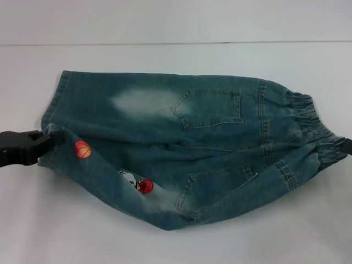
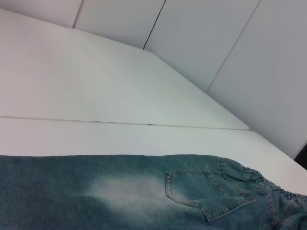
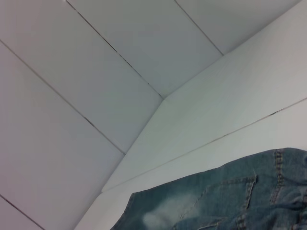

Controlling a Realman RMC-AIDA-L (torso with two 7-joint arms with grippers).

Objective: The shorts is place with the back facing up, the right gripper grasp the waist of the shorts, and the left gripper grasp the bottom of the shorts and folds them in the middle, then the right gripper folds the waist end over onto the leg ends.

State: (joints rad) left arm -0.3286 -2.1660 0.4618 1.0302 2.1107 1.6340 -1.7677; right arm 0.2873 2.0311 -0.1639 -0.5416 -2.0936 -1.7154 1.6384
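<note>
The faded blue-green denim shorts [image 1: 181, 148] lie on the white table [image 1: 165, 60]. The black left gripper [image 1: 47, 143] pinches the leg hem; the right gripper [image 1: 345, 147] barely shows at the ruffled waist, fingers hidden. Lift both ends evenly together

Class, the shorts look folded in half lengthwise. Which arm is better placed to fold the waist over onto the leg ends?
Right. The right gripper is at the waist; the left gripper holds the leg ends.
</note>
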